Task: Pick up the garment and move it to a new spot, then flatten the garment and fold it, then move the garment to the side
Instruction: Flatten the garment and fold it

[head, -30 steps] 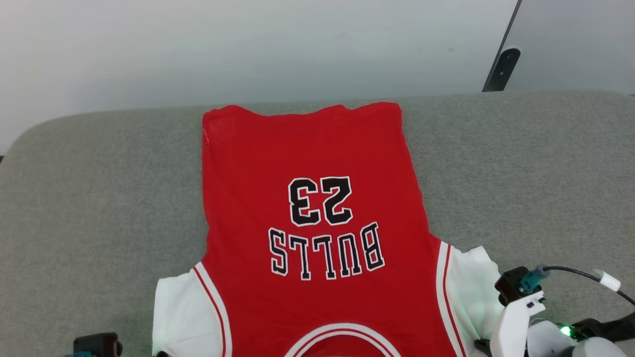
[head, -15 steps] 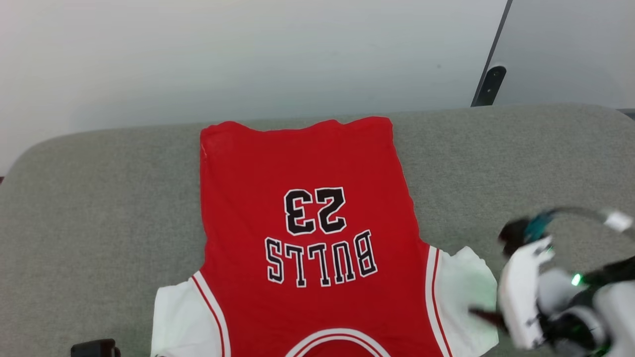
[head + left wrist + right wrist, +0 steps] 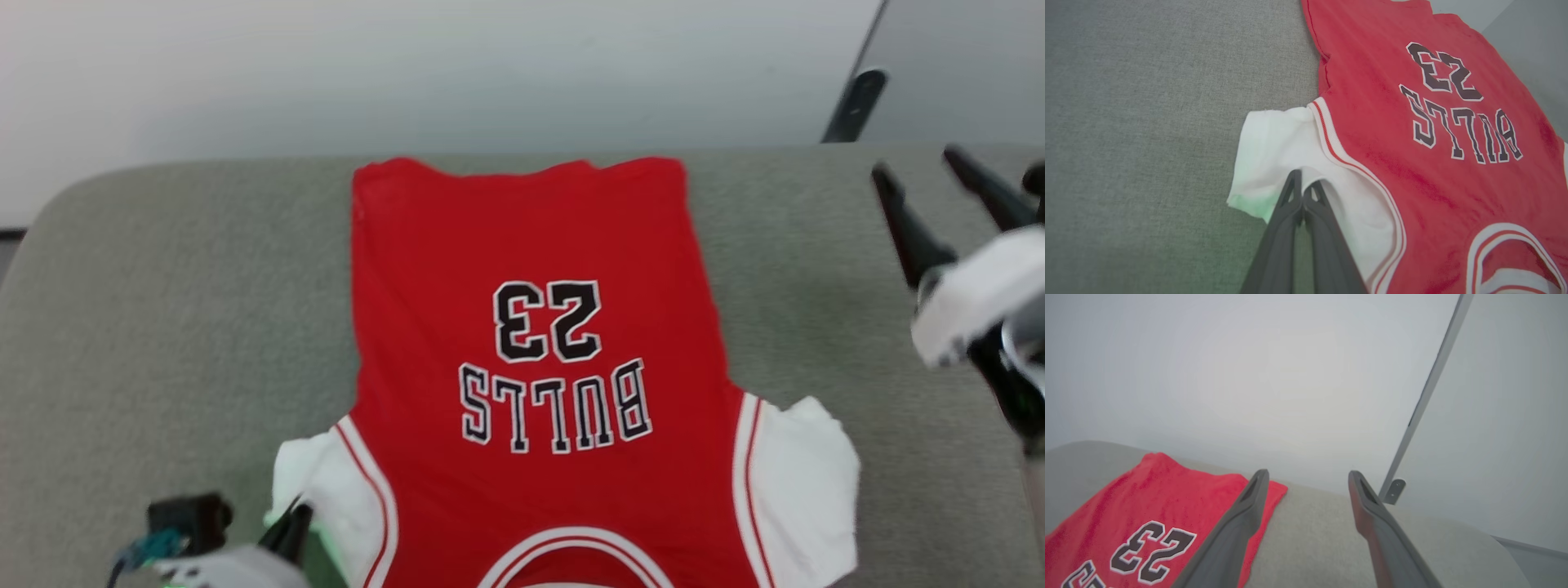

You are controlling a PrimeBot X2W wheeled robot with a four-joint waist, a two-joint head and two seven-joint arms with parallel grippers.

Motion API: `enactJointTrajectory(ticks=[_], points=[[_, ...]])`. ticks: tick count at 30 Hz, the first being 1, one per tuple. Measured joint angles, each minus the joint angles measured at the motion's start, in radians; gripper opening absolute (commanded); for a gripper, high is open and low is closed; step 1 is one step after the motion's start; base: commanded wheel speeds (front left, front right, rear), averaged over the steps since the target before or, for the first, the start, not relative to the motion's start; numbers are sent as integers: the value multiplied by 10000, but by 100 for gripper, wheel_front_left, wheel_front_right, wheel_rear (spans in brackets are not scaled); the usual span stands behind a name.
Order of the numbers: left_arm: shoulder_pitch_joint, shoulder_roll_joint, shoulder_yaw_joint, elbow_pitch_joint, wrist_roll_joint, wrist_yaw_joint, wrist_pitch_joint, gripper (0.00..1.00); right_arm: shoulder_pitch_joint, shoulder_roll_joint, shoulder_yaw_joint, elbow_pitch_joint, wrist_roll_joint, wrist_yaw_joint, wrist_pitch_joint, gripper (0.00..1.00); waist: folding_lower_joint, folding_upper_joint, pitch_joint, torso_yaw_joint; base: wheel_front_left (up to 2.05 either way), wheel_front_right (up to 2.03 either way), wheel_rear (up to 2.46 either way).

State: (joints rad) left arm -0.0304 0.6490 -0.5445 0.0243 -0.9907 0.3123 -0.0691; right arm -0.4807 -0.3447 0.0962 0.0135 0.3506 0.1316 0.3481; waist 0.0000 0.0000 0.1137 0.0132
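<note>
The garment (image 3: pixel 531 245) lies flat on the grey padded surface, a red jersey with white sleeves and its "BULLS 23" print facing up. My left gripper (image 3: pixel 290 523) is at the lower left, shut, its tips resting on the white left sleeve (image 3: pixel 1274 147). I cannot tell whether any cloth is pinched between them. In the left wrist view the left gripper (image 3: pixel 1303 181) shows both fingers pressed together. My right gripper (image 3: pixel 921 167) hangs open in the air to the right of the garment, holding nothing. The right wrist view has the right gripper (image 3: pixel 1307 473) spread wide beside the garment (image 3: pixel 1147 490).
The grey padded surface (image 3: pixel 163 327) has rounded far corners and ends at a white wall (image 3: pixel 408 65). A dark slanted post (image 3: pixel 857 106) stands at the back right. Bare grey surface extends on both sides of the garment.
My right gripper opened, left the right sleeve and rose up and away to the right. The head camera shifted. My left gripper's tips now reach the left sleeve, which looks slightly bunched.
</note>
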Motion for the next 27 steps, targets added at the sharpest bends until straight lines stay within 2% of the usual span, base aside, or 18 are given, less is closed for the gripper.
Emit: enactJointTrajectory(ticks=[2,5,9,12,17,20,27], points=[[-425,-142,-150,25,159,-113,94,0,-754,82,109,1116,-142,-2,-585,100,0,0,172,178,0,0,0],[-1097,-453,-464,144,403,-339,226,0,-1963,-42,485,2995,-284,0,-665,100,0,0,412,538,0,0,0],[-2006,-961,-930,422,779,-667,351,0,-3538,-368,1160,5081,130,0,-19,100,-1,0,750,1116,0,0,0],[-2607,-1406,-1246,688,1009,-936,397,0,-4570,-640,1697,6299,679,0,884,100,0,0,1035,1581,0,0,0],[-3428,-2174,-1802,1243,1308,-1446,391,0,-5794,-1342,2253,7858,1434,0,2240,100,0,1,1516,2405,0,0,0],[-3682,-2485,-2023,1565,1396,-1682,332,0,-6285,-1503,2408,8682,1902,-2,3143,100,0,0,1788,2907,0,0,0],[-4009,-3055,-2357,2098,1461,-2075,199,0,-7326,-1774,2767,9866,1825,0,3699,100,0,0,2474,3854,0,0,0]])
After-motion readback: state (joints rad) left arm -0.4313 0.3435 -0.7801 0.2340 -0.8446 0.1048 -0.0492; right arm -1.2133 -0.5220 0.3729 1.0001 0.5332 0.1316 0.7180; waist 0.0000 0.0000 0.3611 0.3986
